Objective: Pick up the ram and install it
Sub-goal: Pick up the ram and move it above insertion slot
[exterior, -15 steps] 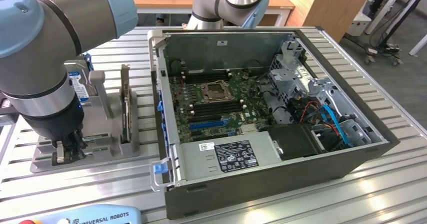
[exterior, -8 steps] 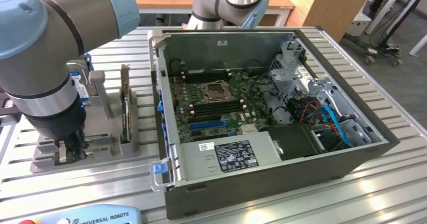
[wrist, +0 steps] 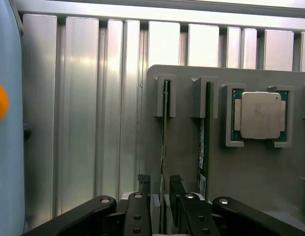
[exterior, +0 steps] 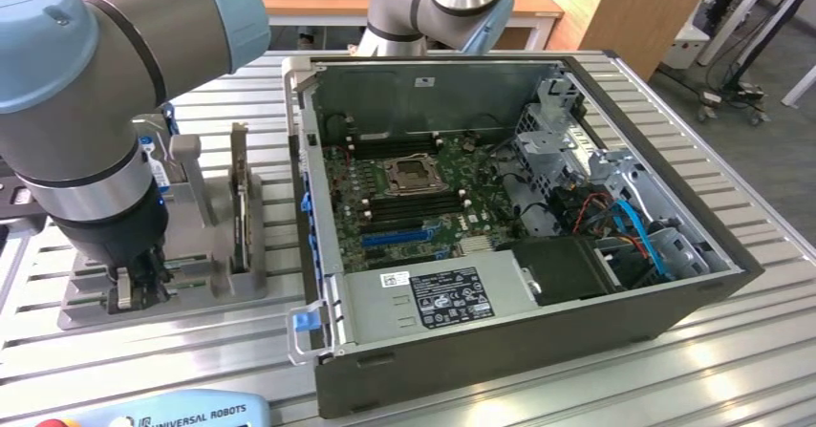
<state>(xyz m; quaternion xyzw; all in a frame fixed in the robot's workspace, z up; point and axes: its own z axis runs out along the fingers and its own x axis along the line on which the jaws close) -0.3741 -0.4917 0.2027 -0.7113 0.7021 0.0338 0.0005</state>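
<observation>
green ram (wrist: 165,123) sits edge-up in grey holder (wrist: 184,147), long axis running straight away from claw (wrist: 160,189); we see claw part open, fingers (wrist: 143,187) astride middle.

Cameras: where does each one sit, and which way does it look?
Exterior view: off the arm, high up, looking down at the open computer case and grey holder; the arm and gripper show on the exterior view's left.
Wrist view: on the wrist, looking down at the holder's two ram sticks and processor; the open gripper's fingers straddle one.
Both share: gripper, holder, slatted table.
</observation>
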